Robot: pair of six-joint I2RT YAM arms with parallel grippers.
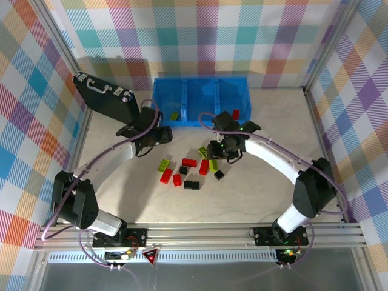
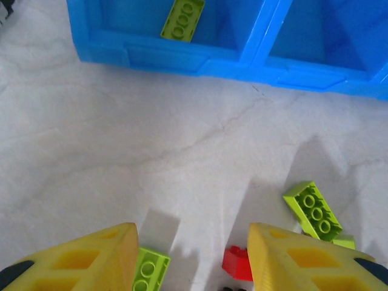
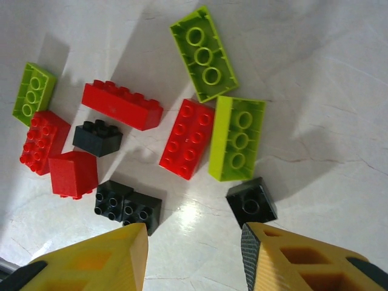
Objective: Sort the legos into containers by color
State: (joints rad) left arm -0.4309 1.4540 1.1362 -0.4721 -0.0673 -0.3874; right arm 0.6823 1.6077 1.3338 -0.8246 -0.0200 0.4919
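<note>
lime brick [image 2: 182,19] in blue bin [image 2: 182,57], left wrist; black bricks [image 3: 127,206], right wrist

Overhead camera looks down from behind; wrist cameras peer close, all sharing the loose legos [image 3: 187,138]

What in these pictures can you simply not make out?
Left wrist view: the top edge cuts off the bin, so most of its inside is unseen.
Left wrist view: a red brick is half hidden behind a finger and the bottom edge.
Top view: the right gripper covers part of a green brick; studs are too small to count.
</note>
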